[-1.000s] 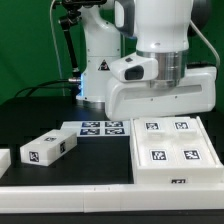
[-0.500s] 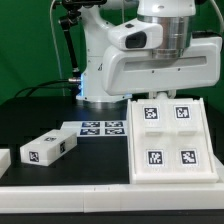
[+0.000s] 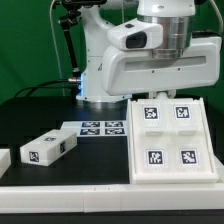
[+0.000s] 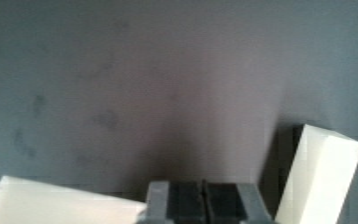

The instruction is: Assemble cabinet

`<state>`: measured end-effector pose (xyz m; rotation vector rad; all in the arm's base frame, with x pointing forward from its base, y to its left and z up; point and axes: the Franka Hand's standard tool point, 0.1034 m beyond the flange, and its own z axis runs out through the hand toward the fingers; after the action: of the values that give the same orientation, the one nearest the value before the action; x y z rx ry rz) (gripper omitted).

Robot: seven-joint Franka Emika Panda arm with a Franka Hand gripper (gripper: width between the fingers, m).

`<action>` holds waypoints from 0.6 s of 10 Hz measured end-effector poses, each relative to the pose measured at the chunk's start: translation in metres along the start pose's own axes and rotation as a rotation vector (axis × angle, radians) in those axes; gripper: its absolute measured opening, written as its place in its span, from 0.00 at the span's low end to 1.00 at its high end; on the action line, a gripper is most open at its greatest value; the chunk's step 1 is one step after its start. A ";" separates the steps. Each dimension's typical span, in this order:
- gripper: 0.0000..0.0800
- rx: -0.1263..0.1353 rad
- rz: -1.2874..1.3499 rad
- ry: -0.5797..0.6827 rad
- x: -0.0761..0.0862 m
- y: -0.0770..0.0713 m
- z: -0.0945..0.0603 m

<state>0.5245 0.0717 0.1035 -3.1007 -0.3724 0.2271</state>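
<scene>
The cabinet body (image 3: 168, 142) is a large white box at the exterior view's right, its top face carrying several black-and-white tags. A small white drawer block (image 3: 48, 147) with tags lies loose at the left. Another white block (image 3: 4, 160) shows at the left edge. The arm's white hand (image 3: 160, 65) hangs above the back of the cabinet, and its fingers are hidden there. In the wrist view my gripper (image 4: 206, 188) is shut and empty over dark table. A white part (image 4: 325, 175) stands beside it and another (image 4: 60, 203) lies on the other side. I cannot tell which parts they are.
The marker board (image 3: 100, 128) lies flat on the black table between the drawer block and the cabinet. A long white rail (image 3: 70, 195) runs along the table's front. The robot base (image 3: 100, 70) stands behind the marker board.
The hand has risen from just over the cabinet, tipping its back end up. The hand is moving. The blocks have not moved.
</scene>
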 end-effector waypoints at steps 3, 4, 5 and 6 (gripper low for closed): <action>0.00 -0.003 -0.013 -0.018 0.005 0.010 -0.020; 0.00 -0.003 -0.016 -0.032 0.008 0.013 -0.027; 0.00 -0.002 -0.021 -0.033 0.013 0.015 -0.029; 0.00 -0.001 -0.022 -0.041 0.015 0.015 -0.029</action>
<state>0.5468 0.0606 0.1300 -3.0953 -0.4079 0.2908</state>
